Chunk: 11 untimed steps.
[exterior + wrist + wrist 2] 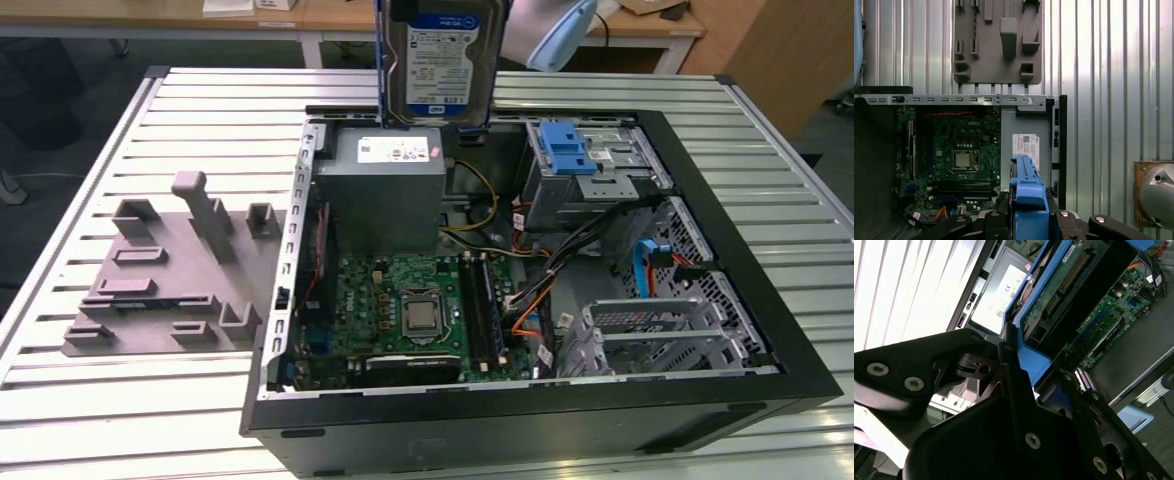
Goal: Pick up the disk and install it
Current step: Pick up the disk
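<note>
The disk [441, 55], a silver hard drive with a white-and-blue label in a blue carrier bracket, hangs upright above the back edge of the open computer case [747, 300]. In the second wrist view its green circuit-board underside [1069, 280] runs away from my gripper [1031, 360]. The black fingers [1006, 347] are shut on the blue bracket's end. In the first wrist view the blue carrier [1026, 200] stands edge-on between the gripper's [1028, 216] fingers, above the grey power supply box [1024, 125].
Inside the case lie the motherboard [414, 310], the grey box with a white sticker [384, 180], a blue-latched metal bay [567, 160] and a silver drive cage [654, 335]. A grey fixture plate [160, 280] sits on the slatted table [134, 400] at the exterior view's left.
</note>
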Motion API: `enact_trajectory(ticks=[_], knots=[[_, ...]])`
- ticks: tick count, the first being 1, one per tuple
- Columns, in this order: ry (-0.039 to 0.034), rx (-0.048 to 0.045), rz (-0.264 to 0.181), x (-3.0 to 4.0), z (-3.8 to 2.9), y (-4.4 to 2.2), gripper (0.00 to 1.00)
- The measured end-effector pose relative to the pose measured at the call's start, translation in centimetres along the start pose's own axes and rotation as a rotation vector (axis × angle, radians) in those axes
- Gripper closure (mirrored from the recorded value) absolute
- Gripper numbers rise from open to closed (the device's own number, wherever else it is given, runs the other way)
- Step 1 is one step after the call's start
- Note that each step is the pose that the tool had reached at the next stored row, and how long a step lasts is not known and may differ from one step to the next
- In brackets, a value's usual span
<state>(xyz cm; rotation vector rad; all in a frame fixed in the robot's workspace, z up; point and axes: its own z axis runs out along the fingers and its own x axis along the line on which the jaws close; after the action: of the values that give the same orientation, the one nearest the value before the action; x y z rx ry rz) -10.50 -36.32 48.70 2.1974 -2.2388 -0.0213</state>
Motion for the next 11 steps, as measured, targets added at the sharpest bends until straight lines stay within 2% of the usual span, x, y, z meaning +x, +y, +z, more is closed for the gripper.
enact_trajectory(ticks=[11], knots=[[0.0005,0.0000,0.000,2.52,0.01,-0.08,0.64]])
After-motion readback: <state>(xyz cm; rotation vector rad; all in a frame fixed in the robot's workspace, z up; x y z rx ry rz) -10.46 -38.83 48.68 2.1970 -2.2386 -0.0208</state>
